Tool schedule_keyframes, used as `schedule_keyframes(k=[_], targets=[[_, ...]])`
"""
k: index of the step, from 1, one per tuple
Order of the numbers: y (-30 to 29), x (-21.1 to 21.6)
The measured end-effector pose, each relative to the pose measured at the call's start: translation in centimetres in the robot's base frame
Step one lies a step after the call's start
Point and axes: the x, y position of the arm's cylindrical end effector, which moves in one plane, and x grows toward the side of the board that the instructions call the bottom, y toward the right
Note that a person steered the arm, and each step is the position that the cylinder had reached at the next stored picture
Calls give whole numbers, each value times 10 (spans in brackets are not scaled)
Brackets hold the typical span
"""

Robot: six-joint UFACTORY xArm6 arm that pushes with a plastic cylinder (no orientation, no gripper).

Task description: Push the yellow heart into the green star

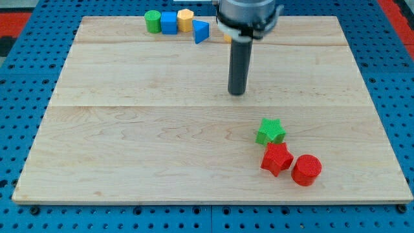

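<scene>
The green star (pixel 270 131) lies on the wooden board (pixel 129 142) at the lower right. A small sliver of a yellow block (pixel 227 38) shows at the view's top, mostly hidden behind my rod; its shape cannot be made out. My tip (pixel 237 93) rests on the board in the upper middle, below that sliver and above and left of the green star, touching no block.
A red star (pixel 276 158) touches the green star from below, with a red cylinder (pixel 306 170) to its right. Along the top edge stand a green cylinder (pixel 152 21), a blue cube (pixel 169 22), a yellow hexagon (pixel 185 19) and a blue triangle (pixel 201 31).
</scene>
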Motion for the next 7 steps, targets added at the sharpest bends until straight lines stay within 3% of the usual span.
schedule_keyframes(k=[1,2,3,6,7], targets=[[75,-54],[96,-125],[60,-166],[-15,-192],[16,-183]])
